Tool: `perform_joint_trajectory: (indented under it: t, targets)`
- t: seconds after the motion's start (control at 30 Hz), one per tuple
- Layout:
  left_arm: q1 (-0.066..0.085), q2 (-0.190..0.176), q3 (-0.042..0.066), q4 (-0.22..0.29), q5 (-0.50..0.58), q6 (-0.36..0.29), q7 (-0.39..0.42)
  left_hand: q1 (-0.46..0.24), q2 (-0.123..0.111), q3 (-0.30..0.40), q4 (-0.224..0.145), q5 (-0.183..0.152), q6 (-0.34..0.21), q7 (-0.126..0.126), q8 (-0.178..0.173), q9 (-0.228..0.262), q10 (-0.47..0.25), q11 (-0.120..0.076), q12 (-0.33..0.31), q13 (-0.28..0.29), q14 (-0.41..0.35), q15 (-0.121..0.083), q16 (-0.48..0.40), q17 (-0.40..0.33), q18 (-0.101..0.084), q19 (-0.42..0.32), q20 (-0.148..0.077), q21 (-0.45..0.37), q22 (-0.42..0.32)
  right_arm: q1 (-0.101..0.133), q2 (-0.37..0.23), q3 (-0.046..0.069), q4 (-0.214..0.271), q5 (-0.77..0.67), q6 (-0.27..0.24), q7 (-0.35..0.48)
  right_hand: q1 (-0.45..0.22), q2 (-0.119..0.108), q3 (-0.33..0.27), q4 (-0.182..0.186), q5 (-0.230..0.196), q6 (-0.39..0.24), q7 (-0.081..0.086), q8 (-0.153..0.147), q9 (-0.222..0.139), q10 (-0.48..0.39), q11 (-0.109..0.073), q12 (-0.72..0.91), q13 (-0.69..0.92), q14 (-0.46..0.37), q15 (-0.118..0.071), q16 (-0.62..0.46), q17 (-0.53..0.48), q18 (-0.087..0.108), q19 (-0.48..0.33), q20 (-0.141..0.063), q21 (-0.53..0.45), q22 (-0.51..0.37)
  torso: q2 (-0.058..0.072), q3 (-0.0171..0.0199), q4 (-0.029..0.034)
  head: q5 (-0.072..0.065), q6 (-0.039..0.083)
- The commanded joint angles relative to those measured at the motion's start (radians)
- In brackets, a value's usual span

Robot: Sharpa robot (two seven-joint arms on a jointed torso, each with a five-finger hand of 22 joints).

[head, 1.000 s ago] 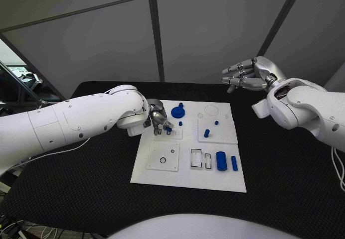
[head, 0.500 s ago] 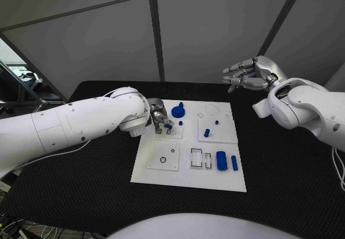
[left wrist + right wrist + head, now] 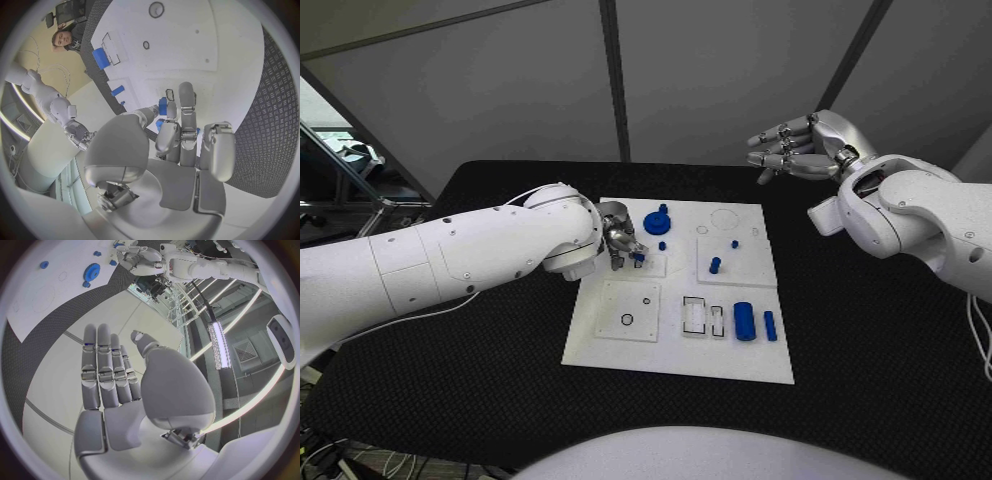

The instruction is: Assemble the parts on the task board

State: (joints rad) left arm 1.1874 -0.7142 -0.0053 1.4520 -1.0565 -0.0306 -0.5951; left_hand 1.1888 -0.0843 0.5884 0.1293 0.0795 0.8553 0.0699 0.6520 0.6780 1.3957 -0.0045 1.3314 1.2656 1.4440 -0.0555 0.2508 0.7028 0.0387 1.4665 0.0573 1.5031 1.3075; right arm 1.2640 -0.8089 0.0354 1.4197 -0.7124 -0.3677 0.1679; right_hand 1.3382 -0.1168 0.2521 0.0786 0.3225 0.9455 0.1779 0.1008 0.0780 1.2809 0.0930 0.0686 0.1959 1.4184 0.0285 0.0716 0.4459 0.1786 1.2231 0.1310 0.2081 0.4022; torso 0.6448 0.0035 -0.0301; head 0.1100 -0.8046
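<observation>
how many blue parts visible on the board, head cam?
7. Gear at far edge; small peg below it; one in the left hand fingertips; dot and peg right; cylinder and bar near. The hand may hide more.

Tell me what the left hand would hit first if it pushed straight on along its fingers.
Probably the task board itself: the left hand points its fingers down at it, pinching a small blue part that would meet the white surface first. How far above it hangs is unclear.
</observation>
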Motion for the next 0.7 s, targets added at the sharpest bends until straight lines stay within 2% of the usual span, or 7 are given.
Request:
perform_joint_trajectory:
  t: [0.03,0.57,0.7]
  targets:
    - [-0.002,-0.001,0.001,0.005,-0.045,-0.012,-0.007,-0.006,0.009,0.117,-0.108,-0.011,0.0,-0.005,0.008,0.004,0.004,0.0,0.001,-0.001,0.006,0.004,-0.004,0.002,-0.014,0.059,-0.003,0.002,0.153,0.002,-0.001,0.001,0.002,-0.001,0.007,0.012,0.005,0.001,0.002,0.001,0.0,0.0,0.003,0.006,0.0,0.002,0.004,-0.001,-0.002,-0.006,0.001,-0.006,-0.001,0.002,0.01,-0.001,-0.004,-0.002,0.0,0.0003,-0.0002,0.001,0.0]
    - [-0.01,-0.01,0.0,0.032,-0.089,0.021,-0.022,-0.008,0.008,0.122,-0.114,-0.019,-0.002,-0.006,0.009,0.008,0.002,-0.001,-0.002,-0.004,0.006,0.003,-0.005,0.002,-0.014,0.059,-0.004,0.003,0.154,0.002,0.0,0.001,0.0,-0.001,0.02,0.018,0.003,0.0,0.0,0.003,-0.002,0.0,0.003,0.007,0.0,0.003,0.005,0.0,-0.003,-0.004,0.001,-0.006,-0.003,0.002,0.012,0.0,-0.006,-0.003,0.001,-0.0003,0.0005,0.007,-0.001]
    - [-0.01,-0.01,0.0,0.034,-0.095,0.026,-0.029,-0.007,0.008,0.123,-0.116,-0.019,-0.003,-0.006,0.009,0.008,0.0,-0.001,-0.003,-0.007,0.006,0.003,-0.005,0.002,-0.015,0.06,-0.004,0.004,0.156,0.002,0.0,0.001,0.001,-0.001,0.026,0.021,0.001,-0.001,-0.001,0.004,-0.002,0.0,0.003,0.007,0.0,0.004,0.005,0.0,-0.004,-0.004,0.001,-0.006,-0.004,0.002,0.012,0.0,-0.007,-0.004,0.0,0.0004,-0.0014,0.008,-0.003]
